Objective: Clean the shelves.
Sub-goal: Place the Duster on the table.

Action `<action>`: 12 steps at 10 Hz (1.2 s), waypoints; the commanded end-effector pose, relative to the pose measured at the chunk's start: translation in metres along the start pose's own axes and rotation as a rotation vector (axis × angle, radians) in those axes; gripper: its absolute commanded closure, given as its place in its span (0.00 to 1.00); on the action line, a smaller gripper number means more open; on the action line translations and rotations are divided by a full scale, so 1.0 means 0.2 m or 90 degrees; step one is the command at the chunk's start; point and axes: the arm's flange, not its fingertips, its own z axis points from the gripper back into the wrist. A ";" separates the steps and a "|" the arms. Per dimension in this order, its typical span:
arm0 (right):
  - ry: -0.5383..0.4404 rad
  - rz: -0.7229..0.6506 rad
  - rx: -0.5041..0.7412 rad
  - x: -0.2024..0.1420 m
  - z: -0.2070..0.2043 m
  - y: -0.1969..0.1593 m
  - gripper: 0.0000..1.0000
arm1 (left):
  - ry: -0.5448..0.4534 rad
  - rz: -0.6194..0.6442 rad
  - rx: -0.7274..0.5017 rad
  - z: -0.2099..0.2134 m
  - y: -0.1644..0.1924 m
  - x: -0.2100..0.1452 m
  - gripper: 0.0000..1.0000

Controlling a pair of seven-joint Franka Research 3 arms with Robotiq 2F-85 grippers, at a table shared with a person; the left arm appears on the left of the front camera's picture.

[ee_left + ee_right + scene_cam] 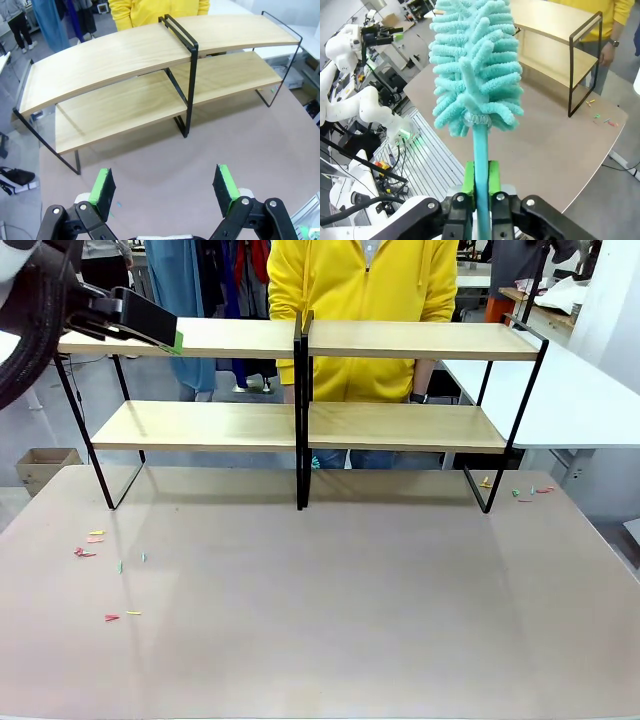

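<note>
The shelves stand at the far side of the table, two light wooden tiers on thin black frames, with bare boards. My left gripper hovers at the top board's left end; in the left wrist view the left gripper is open and holds nothing, looking down on the shelves. My right gripper is shut on the handle of a fluffy teal duster, held upright off the table's edge. The shelves lie well beyond the duster.
A person in a yellow hoodie stands right behind the shelves. Small coloured scraps lie on the brown table at left, and more scraps at right. A white table stands at the right.
</note>
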 end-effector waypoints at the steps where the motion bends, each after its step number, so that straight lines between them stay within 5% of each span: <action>1: -0.013 0.006 0.011 0.02 0.02 0.00 0.88 | -0.001 0.001 0.002 0.00 0.01 -0.01 0.00; 5: 0.000 0.000 0.000 0.00 0.00 0.00 0.88 | 0.000 0.000 0.000 0.00 0.00 0.00 0.00; 6: 0.195 0.092 0.133 0.11 -0.29 -0.03 0.88 | 0.115 -0.031 -0.298 -0.04 0.01 0.03 0.00; 7: 0.269 0.201 0.257 0.14 -0.51 0.04 0.88 | 0.193 0.009 -0.363 -0.12 0.07 -0.02 0.00; 8: 0.329 0.226 0.312 0.13 -0.68 0.06 0.88 | 0.243 0.048 -0.307 -0.23 0.15 -0.11 0.00; 10: 0.491 0.171 0.337 -0.02 -1.09 -0.03 0.88 | 0.360 0.126 -0.384 -0.41 0.37 -0.42 0.00; 12: 0.522 0.154 0.338 -0.23 -1.51 -0.11 0.88 | 0.378 0.311 -0.556 -0.57 0.58 -0.81 0.00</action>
